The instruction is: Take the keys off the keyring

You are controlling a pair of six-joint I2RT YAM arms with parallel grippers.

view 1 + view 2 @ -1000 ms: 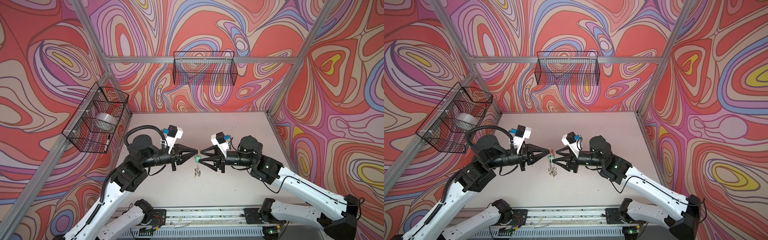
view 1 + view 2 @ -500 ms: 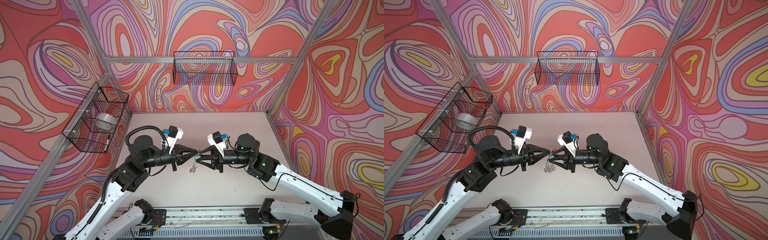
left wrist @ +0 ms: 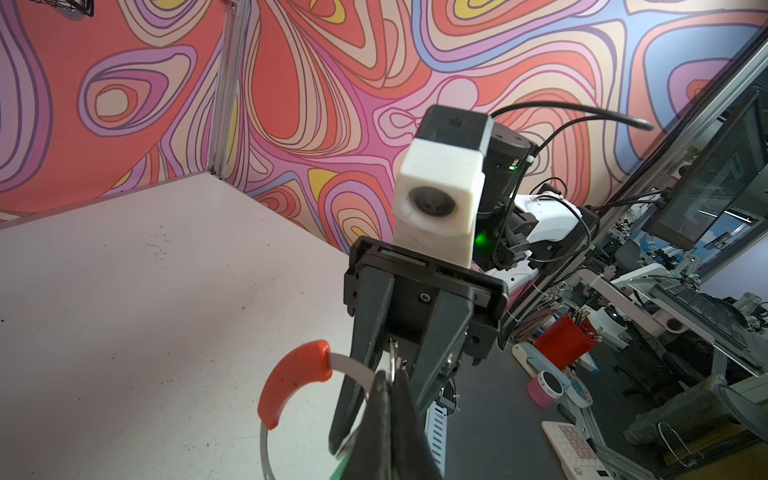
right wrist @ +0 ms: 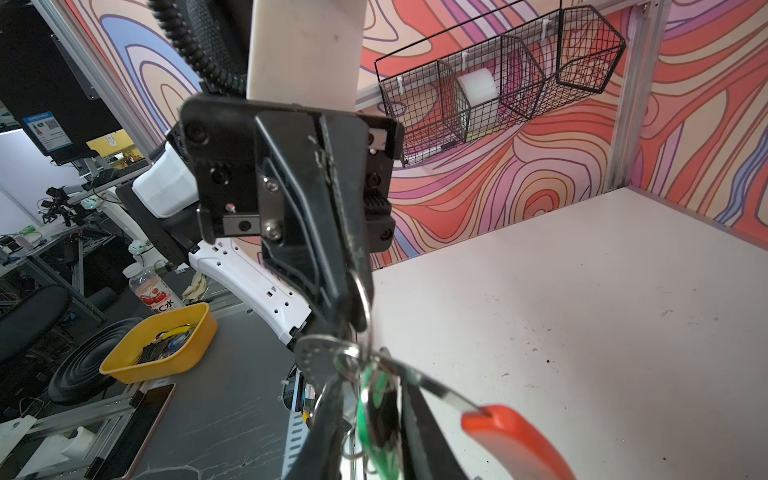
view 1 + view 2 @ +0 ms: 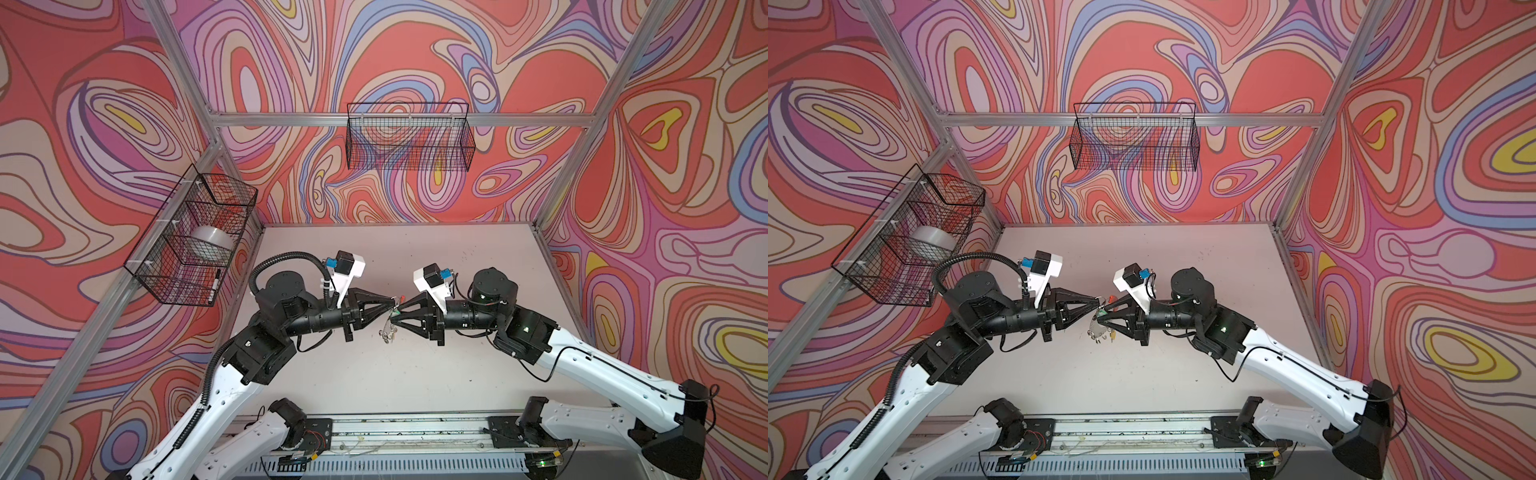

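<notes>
Grey-and-red keyring (image 3: 291, 382) hangs in mid-air above the white table (image 5: 457, 270), between two arms meeting tip to tip. Left gripper (image 5: 392, 298), jaws pressed together, pinches its band at a small split ring (image 4: 362, 291). Right gripper (image 5: 398, 310) flanks the green-tagged key (image 4: 374, 415); whether its narrowed jaws actually grip cannot be told.

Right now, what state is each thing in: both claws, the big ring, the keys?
left claw, shut, pinching the keyring.
right claw, straddles the green tag; grip unclear.
keyring, held up off the table.
keys, not yet removed, dangling from the keyring.
</notes>
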